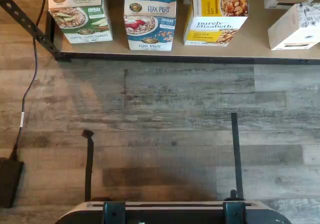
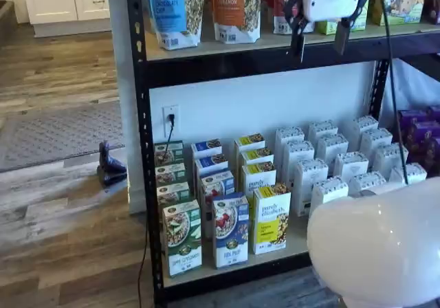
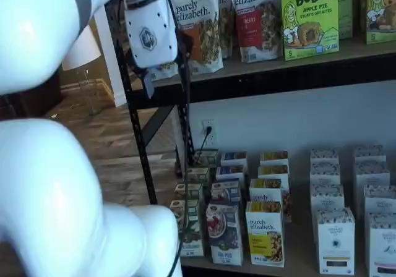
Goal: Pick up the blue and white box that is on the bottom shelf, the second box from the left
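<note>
The gripper [image 2: 320,43] hung high, level with the upper shelf's edge, fingers [image 2: 298,45] spread apart with a clear gap and nothing in them. Well below, the blue and white box [image 2: 230,229] stood upright at the front of the bottom shelf [image 2: 227,269], between a green-and-white box [image 2: 182,237] and a yellow-and-white box [image 2: 271,218].
</note>
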Motion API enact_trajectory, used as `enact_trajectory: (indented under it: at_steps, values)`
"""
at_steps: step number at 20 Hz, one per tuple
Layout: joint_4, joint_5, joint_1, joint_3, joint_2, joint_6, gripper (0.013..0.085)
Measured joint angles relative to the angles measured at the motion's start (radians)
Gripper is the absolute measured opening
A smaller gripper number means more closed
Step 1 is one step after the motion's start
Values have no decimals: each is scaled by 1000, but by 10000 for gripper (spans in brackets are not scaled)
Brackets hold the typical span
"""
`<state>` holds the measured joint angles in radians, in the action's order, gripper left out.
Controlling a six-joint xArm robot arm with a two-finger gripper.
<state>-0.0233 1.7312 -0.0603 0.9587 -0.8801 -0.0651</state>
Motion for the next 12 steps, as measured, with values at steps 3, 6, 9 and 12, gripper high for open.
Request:
enact_trajectory:
  at_steps: [3, 6, 9, 12]
  values:
    - [16, -58, 10, -61, -8, 6, 850]
    - [26, -99, 11, -111, -7, 5, 850]
    - [25, -138, 3, -166, -4, -3, 850]
    - [18, -199, -7, -233, -13, -13, 850]
